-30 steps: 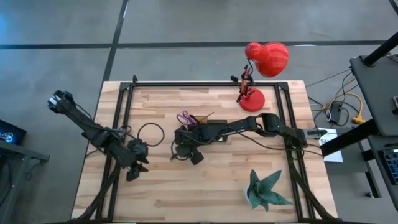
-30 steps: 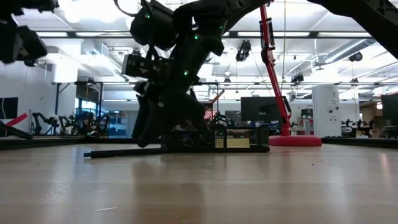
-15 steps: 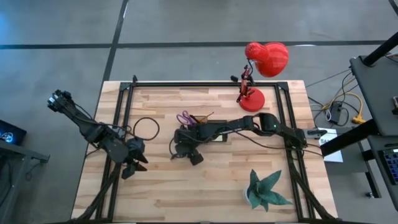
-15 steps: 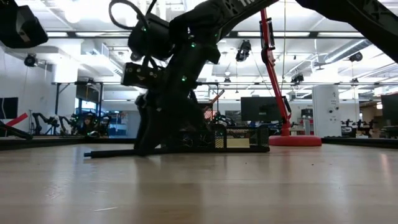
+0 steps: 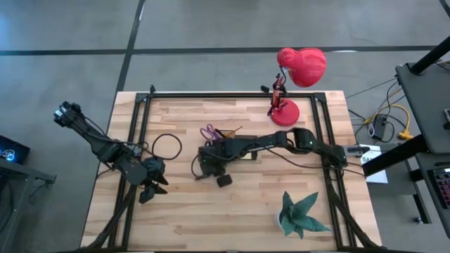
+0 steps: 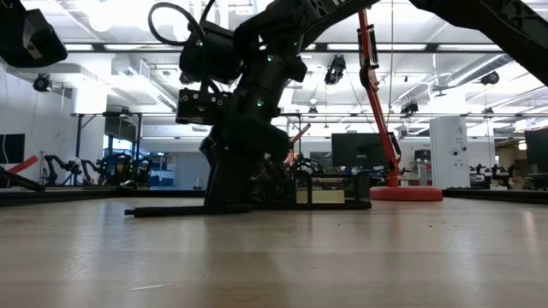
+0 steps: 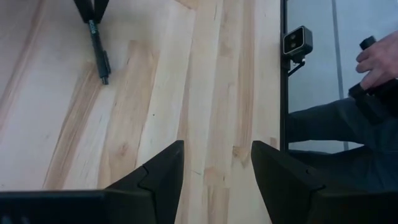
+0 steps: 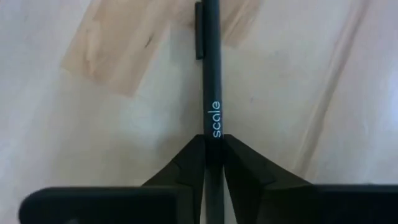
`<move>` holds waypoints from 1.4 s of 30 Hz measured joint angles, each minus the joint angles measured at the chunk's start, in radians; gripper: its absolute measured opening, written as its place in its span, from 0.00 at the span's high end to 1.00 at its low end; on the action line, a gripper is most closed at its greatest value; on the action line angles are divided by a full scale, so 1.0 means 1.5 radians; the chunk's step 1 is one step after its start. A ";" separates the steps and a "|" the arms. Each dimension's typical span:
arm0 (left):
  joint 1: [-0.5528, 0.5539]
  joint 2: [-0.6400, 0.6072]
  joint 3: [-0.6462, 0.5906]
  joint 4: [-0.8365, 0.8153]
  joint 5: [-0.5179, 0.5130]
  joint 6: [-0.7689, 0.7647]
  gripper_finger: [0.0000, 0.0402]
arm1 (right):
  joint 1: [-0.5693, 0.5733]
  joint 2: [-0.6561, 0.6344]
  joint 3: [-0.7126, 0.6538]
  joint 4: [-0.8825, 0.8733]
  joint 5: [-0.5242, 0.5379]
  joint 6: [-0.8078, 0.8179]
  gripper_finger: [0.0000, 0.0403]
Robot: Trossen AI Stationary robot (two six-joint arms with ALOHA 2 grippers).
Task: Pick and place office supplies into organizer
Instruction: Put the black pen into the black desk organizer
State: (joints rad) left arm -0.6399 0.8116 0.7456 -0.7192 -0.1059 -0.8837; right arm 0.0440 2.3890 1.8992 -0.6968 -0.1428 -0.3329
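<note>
1. The right gripper [image 8: 213,158] is down at the desk [image 5: 232,211] near its middle, just in front of the organizer [image 5: 235,150]; its jaws are pressed against both sides of a thin dark pen [image 8: 212,74] with the word "scale" printed on its barrel
2. In the low view the pen [image 6: 167,210] lies flat on the desk surface, sticking out sideways from under the right gripper [image 6: 227,201]
3. The organizer, a small black tray, stands on the desk beside the right arm, with the purple-handled scissors [image 5: 208,133] and a few thin pens [image 5: 232,132] sticking out of it
4. The left gripper [image 5: 149,190] hangs over the desk's left part, well apart from the organizer, its jaws partly open with nothing between them
5. In the left wrist view bare wood shows between the two fingers [image 7: 163,171], and the pen [image 7: 98,46] lies farther off
6. A red desk lamp [image 5: 295,84] stands at the far right of the desk, and a green paper plant [image 5: 301,214] at the near right
7. A person's hand [image 7: 378,59] shows beyond the desk edge in the left wrist view
</note>
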 joint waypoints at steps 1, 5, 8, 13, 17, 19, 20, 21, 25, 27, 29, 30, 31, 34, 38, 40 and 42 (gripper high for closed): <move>0.000 0.000 0.000 0.001 0.000 0.000 0.57 | 0.008 0.000 0.004 -0.009 0.003 0.008 0.89; 0.000 0.000 -0.002 0.000 0.000 0.005 0.57 | 0.042 0.000 0.011 -0.028 0.000 0.064 0.92; 0.000 0.000 -0.012 -0.001 0.000 0.005 0.57 | 0.068 0.003 0.026 -0.030 -0.005 0.124 0.92; 0.000 0.017 -0.035 -0.004 -0.005 0.011 0.57 | 0.091 0.004 0.069 -0.023 0.047 0.190 0.86; 0.000 0.045 -0.053 -0.002 -0.019 0.038 0.57 | 0.094 0.002 0.102 -0.021 0.069 0.286 0.81; 0.000 0.062 -0.063 -0.001 -0.027 0.039 0.57 | 0.095 0.001 0.108 -0.020 0.073 0.339 0.79; 0.000 0.071 -0.067 -0.001 -0.032 0.037 0.57 | 0.096 0.001 0.109 -0.022 0.075 0.358 0.77; 0.000 0.082 -0.070 0.000 -0.038 0.037 0.57 | 0.096 0.001 0.109 -0.024 0.082 0.371 0.76; 0.000 0.133 -0.075 0.017 -0.056 0.040 0.57 | 0.107 0.000 0.108 -0.086 0.194 0.335 0.70; 0.001 0.161 -0.074 0.042 -0.061 0.061 0.57 | 0.116 0.000 0.108 -0.124 0.256 0.295 0.69; 0.003 0.189 -0.073 0.070 -0.061 0.077 0.57 | 0.116 -0.002 0.106 -0.142 0.219 0.272 0.71; 0.004 0.201 -0.073 0.086 -0.061 0.078 0.57 | 0.115 -0.002 0.104 -0.150 0.191 0.271 0.73; 0.007 0.214 -0.073 0.103 -0.061 0.078 0.57 | 0.113 -0.002 0.100 -0.153 0.172 0.272 0.75; 0.012 0.246 -0.072 0.129 -0.061 0.072 0.57 | 0.107 -0.002 0.090 -0.145 0.167 0.261 0.85; 0.019 0.273 -0.066 0.144 -0.061 0.071 0.57 | 0.102 -0.002 0.080 -0.134 0.167 0.203 0.96; 0.023 0.284 -0.063 0.146 -0.061 0.070 0.57 | 0.097 -0.002 0.065 -0.132 0.163 0.185 0.97; 0.028 0.290 -0.062 0.146 -0.062 0.069 0.57 | 0.090 -0.002 0.049 -0.132 0.162 0.171 0.98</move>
State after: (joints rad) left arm -0.5983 1.2467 0.6526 -0.5009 -0.1982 -0.7797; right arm 0.1784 2.3856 1.9732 -0.8951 0.1009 -0.0757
